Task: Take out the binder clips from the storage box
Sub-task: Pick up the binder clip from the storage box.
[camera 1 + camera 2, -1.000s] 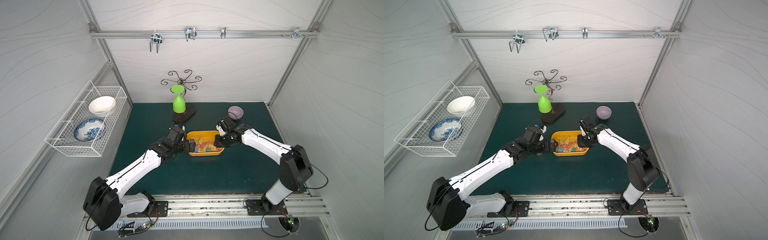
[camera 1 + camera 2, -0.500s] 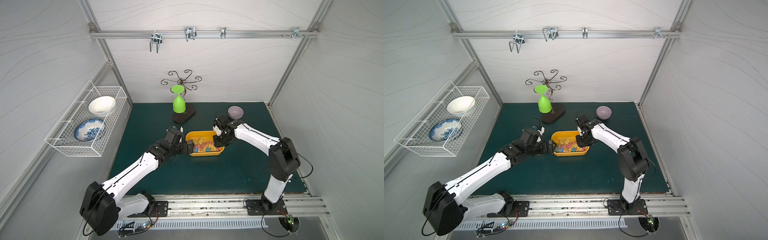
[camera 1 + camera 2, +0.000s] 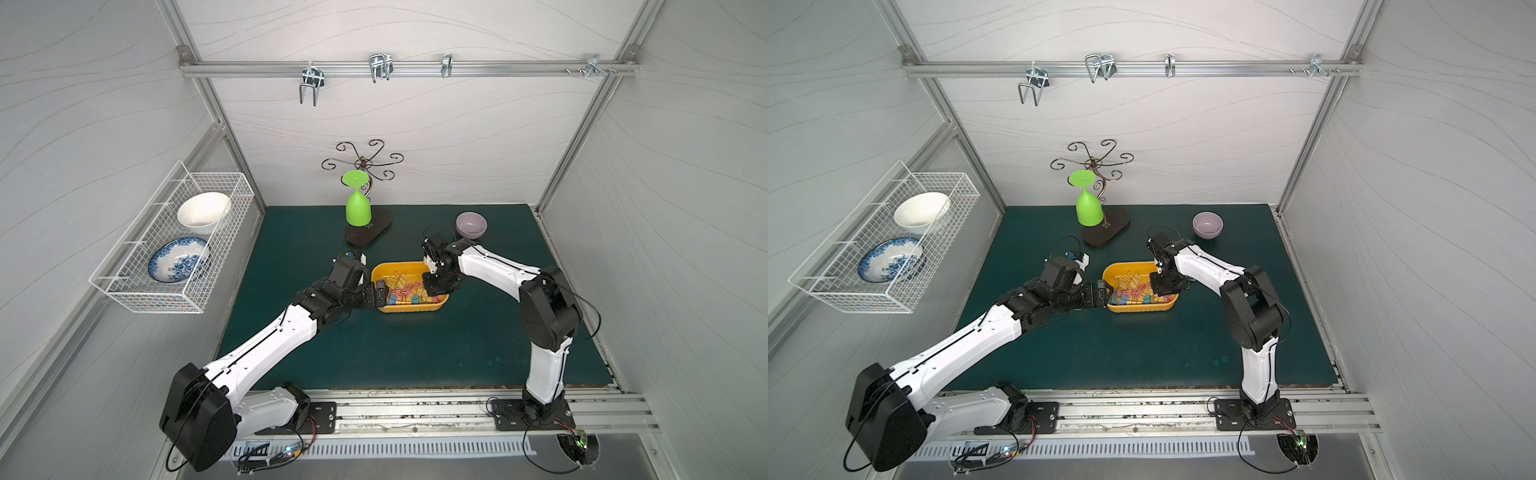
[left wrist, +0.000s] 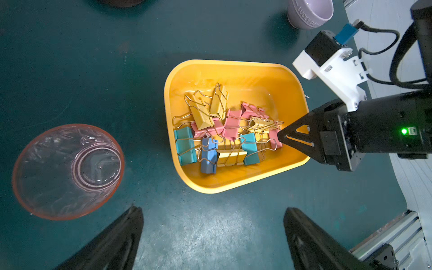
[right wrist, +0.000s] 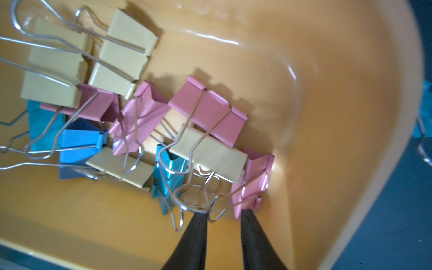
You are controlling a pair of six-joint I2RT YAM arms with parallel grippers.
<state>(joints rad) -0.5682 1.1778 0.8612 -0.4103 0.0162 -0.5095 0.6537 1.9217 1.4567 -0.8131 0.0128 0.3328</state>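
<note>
Binder clips (image 4: 224,131) lie tangled in the storage box (image 4: 233,67) on the tabletop (image 4: 210,35), and a pick looks to be in hand: the right jaws, a narrow gap between them, sit at the wire handles beside a pink clip (image 5: 252,177). The left jaws hang wide open and empty just beside the box. Next, I judge, the right jaws must pinch one handle and lift it clear of its tangled neighbours.

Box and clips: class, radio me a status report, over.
Left tool open, beside box. Right tool in box, tips narrowly apart at wire handles. Clips piled inside, handles tangled. Cup nearby, not blocking.
</note>
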